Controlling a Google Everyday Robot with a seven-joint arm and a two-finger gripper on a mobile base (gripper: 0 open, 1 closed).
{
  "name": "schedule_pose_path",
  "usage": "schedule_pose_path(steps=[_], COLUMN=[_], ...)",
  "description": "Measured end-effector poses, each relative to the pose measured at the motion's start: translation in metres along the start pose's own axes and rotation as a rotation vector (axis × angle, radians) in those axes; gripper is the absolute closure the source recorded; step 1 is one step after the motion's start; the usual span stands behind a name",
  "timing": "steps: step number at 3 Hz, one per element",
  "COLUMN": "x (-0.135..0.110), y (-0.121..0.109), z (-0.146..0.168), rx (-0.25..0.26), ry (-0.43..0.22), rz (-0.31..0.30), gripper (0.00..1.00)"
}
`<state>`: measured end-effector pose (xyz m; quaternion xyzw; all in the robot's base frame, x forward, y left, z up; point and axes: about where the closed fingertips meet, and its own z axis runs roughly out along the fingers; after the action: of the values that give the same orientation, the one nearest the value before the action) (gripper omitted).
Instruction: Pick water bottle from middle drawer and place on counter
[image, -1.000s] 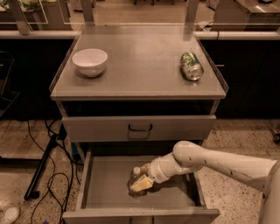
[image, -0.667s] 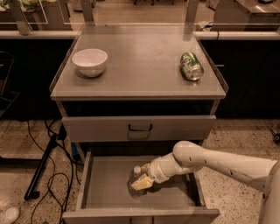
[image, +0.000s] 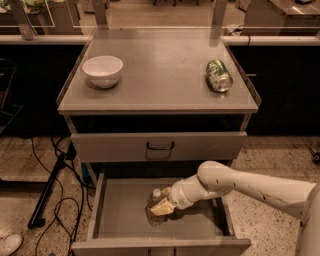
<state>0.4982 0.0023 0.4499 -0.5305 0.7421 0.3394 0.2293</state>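
Camera view shows almost no change over the last second. The tabletop carries the white bowl and drink can. The middle drawer stands pulled open, and the arm reaches in from the right as before. The end effector stays against the water bottle, which stands on the drawer floor. It has clamped on the bottle. Probably the grasp is settling, with the lift still to come.
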Motion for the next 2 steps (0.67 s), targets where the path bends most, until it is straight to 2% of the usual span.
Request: schedule_pose_path(steps=[1, 2], x=[0.0, 0.002], y=[0.0, 0.009], z=[0.0, -0.018], rx=[0.0, 0.024], ry=[0.0, -0.022], rz=[0.0, 0.028], gripper=[1.0, 1.0])
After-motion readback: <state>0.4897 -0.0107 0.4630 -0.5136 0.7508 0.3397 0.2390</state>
